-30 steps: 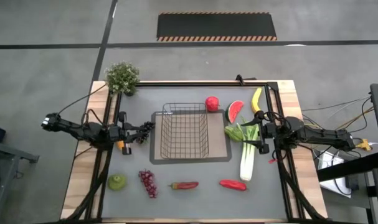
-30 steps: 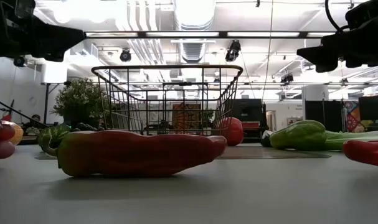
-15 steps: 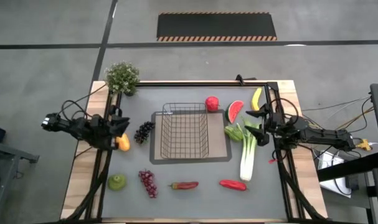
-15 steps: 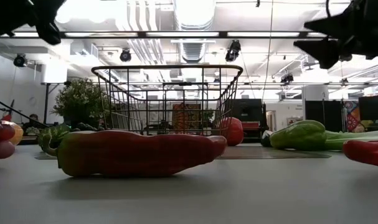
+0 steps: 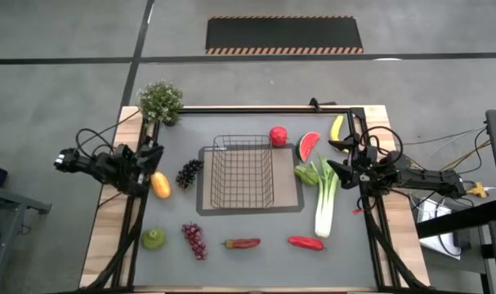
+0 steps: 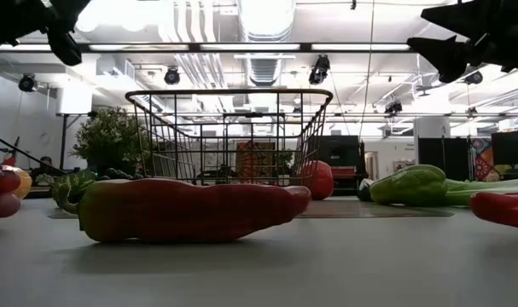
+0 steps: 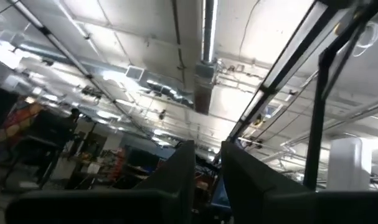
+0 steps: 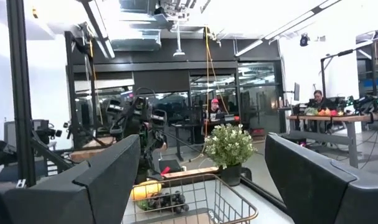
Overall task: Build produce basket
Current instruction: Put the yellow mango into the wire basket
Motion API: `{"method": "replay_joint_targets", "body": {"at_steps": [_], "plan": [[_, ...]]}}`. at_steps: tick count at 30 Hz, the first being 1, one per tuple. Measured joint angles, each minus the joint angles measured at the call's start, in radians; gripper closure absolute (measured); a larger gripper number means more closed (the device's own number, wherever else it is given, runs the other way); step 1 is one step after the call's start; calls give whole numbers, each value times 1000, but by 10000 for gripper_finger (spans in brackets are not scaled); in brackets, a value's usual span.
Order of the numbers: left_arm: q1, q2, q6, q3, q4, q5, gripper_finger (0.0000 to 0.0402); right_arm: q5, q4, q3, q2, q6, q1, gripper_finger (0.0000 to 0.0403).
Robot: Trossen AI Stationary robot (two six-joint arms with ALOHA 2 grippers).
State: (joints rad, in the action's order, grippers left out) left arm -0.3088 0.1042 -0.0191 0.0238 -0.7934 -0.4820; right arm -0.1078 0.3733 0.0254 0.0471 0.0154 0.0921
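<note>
Both grippers (image 5: 154, 153) (image 5: 343, 159) now raised, empty.

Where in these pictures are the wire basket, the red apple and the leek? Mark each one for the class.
wire basket (image 5: 243, 173): high view, on the mesh floor at its middle.
red apple (image 5: 278, 136): high view, on the top of the fruit.
leek (image 5: 324, 211): high view, on the pale stalk.
</note>
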Motion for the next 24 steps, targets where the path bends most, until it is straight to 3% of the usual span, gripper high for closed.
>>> {"method": "replay_joint_targets", "body": {"at_steps": [4,6,11,20,24], "plan": [[0,66,-33,54,-3,-72,341,1,0,0,0,9,0,77],[0,115,-66,86,31,-182,341,1,-1,0,0,20,0,77],[0,260,-191,211,291,-495,341,2,-1,0,0,37,0,77],[0,468,-470,506,720,-514,341,2,-1,0,0,36,0,77],[0,559,-646,636,985,-513,341,2,-1,0,0,36,0,77]]}}
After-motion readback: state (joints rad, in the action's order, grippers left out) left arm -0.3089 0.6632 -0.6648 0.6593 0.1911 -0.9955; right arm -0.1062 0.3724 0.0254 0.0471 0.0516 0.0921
